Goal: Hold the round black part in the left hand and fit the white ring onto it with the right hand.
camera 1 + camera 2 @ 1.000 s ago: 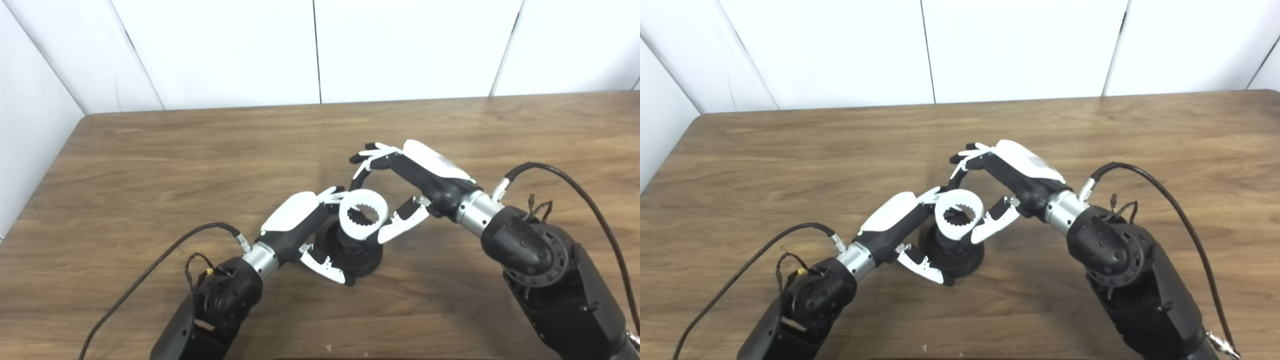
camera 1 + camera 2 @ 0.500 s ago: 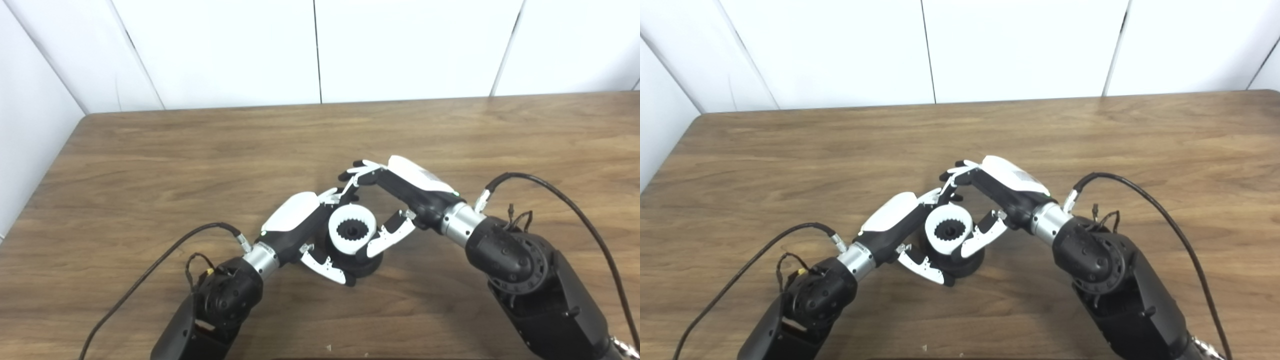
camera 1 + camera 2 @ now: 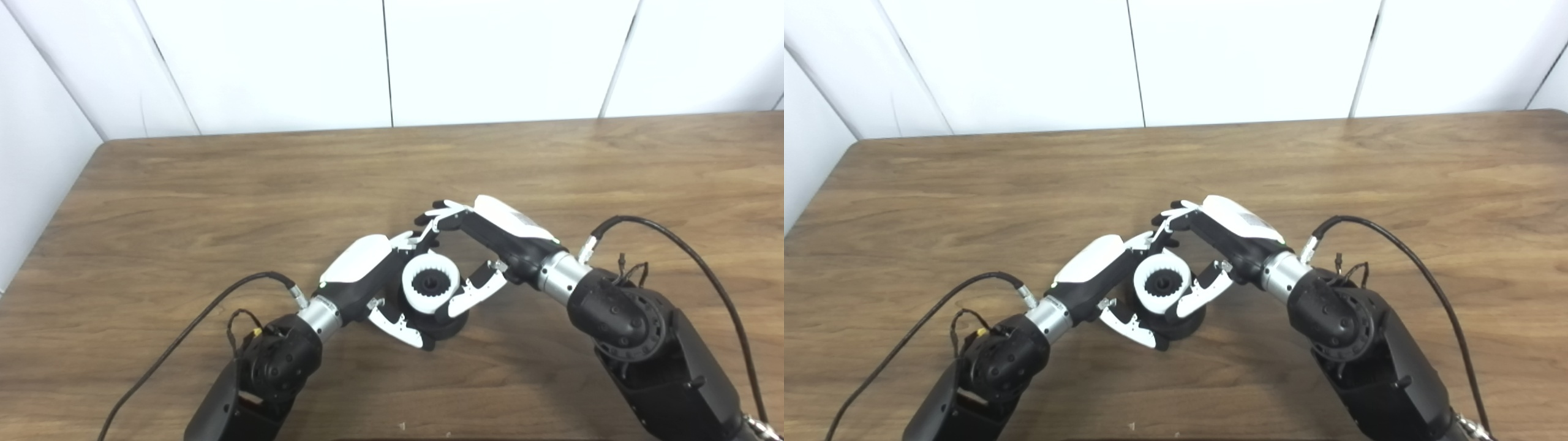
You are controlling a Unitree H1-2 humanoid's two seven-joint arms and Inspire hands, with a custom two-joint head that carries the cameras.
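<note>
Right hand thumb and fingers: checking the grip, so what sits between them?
The toothed white plastic ring, seated over the round black part, lies between the right hand thumb and fingers; both views show it.

Left hand (image 3: 367,269) and right hand (image 3: 499,236): white back shells over black bodies, white-and-black fingers. Silver wrist collars. Black forearms with round black joint housings. Black cable loops from each wrist; small loose wires beside each joint

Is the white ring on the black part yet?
On. The ring sits around the black part's top, whose dark hub shows through its middle. Cannot tell if it is pushed fully down.
</note>
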